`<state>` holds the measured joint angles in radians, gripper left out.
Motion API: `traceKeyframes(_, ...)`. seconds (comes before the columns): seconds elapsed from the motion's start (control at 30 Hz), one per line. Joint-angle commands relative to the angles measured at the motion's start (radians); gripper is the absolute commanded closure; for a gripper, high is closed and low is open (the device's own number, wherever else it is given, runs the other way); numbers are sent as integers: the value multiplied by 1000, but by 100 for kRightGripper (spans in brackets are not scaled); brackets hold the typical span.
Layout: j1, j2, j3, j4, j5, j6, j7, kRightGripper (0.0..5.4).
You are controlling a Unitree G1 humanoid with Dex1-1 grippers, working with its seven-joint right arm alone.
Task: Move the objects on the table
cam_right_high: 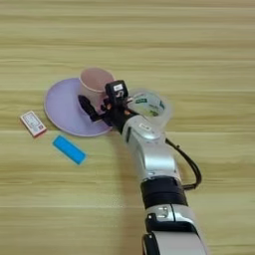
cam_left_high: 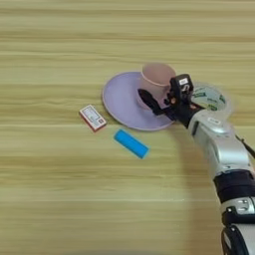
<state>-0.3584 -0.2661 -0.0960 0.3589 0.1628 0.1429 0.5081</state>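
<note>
1. The table (cam_left_high: 60, 45) is light wood with streaks running lengthwise, and it fills the whole view.
2. A lilac plate (cam_left_high: 119, 102) sits near the middle. The pink cup (cam_left_high: 155, 75) stands upright on its right part, toward the far rim.
3. The tape roll (cam_left_high: 211, 98) lies flat on the table just right of the plate, close to the cup. The arm covers its near-left edge.
4. The blue bar (cam_left_high: 131, 143) lies flat on bare wood just in front of the plate, angled, not touching it.
5. A little red and white box (cam_left_high: 92, 117) lies left of the plate's near edge, close to it, and up-left of the bar.
6. The right arm (cam_right_high: 149, 154) comes in from the bottom right and reaches over to the plate's right side.
7. The gripper (cam_left_high: 158, 95) is right at the near side of the cup. Its fingers look spread apart: one black finger (cam_left_high: 148, 101) stretches out low over the plate in front of the cup, and the other part sits up by the cup's right side. I can't tell whether either one actually touches the cup.
</note>
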Motion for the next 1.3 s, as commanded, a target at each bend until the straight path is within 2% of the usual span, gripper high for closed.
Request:
traceKeyframes(0.03, -75, -36, -32, -91, 14, -30, -23, 119)
traceKeyframes(0.3, -67, -57, -65, -157, 22, -11, -32, 119)
traceKeyframes(0.57, -39, -119, -151, -196, 46, 0, -55, 121)
traceKeyframes(0.8, -37, -120, -153, -200, 48, 5, -56, 121)
traceKeyframes(0.87, -15, -181, -236, -144, 49, -17, -86, 121)
traceKeyframes(0.93, 0, -217, -288, -96, 45, -36, -106, 121)
traceKeyframes(1.3, 15, -264, -353, 35, 36, -109, -167, 121)
